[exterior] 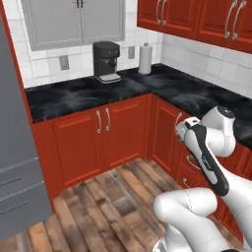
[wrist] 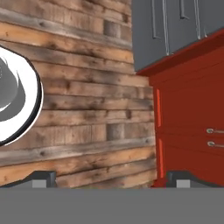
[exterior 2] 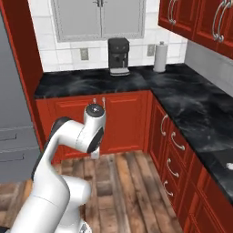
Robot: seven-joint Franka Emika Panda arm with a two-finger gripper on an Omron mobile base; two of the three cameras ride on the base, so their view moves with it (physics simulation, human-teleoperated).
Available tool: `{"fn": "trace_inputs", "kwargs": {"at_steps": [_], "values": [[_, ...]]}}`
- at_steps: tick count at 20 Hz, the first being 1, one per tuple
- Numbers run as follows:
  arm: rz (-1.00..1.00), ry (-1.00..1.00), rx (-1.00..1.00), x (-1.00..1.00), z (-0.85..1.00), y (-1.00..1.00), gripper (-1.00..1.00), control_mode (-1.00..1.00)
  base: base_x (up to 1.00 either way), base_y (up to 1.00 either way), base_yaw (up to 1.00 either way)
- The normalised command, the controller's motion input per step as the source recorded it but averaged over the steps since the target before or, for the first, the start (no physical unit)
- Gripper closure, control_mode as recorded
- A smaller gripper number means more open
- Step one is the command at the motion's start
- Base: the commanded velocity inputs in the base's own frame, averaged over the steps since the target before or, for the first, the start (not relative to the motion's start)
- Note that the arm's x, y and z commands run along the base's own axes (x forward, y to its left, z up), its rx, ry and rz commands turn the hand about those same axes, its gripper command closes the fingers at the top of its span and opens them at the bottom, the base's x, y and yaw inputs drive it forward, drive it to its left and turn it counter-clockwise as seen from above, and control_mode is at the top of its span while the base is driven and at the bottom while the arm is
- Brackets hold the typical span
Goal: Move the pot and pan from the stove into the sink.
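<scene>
Of the pot, the pan and the places they travel between, the closest thing to a sighting is a dark patch point(exterior 2: 226, 160) set flat into the desk at the right edge of the right base view, with a small pale spot on it, and I cannot tell whether that is stove or sink. The end effector point(wrist: 111, 178) is spread wide, its two dark fingertips point(wrist: 43, 177) far apart at the bottom of the hand view with nothing between them, and it looks down at the plank wood floor point(wrist: 78, 87). The white arm point(exterior: 209, 157) is folded low in front of the red lower cabinets point(exterior: 106, 142), its hand well away from the drawer handles on the right-hand run. Beyond that, the hand view catches a red cabinet front point(wrist: 188, 122) and, next to it, the grey fridge point(wrist: 175, 26). Out along the black marbled desk point(exterior: 74, 96), which wraps the corner, a black coffee machine point(exterior: 107, 61) stands against the white tile wall, and a paper towel roll point(exterior: 144, 58) stands upright near it, to its right. Red upper cabinets point(exterior: 197, 17) hang above the right-hand run.
</scene>
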Motion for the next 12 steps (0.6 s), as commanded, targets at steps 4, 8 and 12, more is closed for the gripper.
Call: {"fn": "trace_inputs", "kwargs": {"at_steps": [4,8,12], "values": [[0.00,0.00,0.00,0.00,0.00,0.00,-1.00,1.00,0.06,0.00,-0.48],[0.00,0.00,0.00,0.00,0.00,0.00,-1.00,1.00,0.05,0.00,-0.49],[0.00,0.00,0.00,0.00,0.00,0.00,-1.00,1.00,0.04,0.00,-0.50]]}}
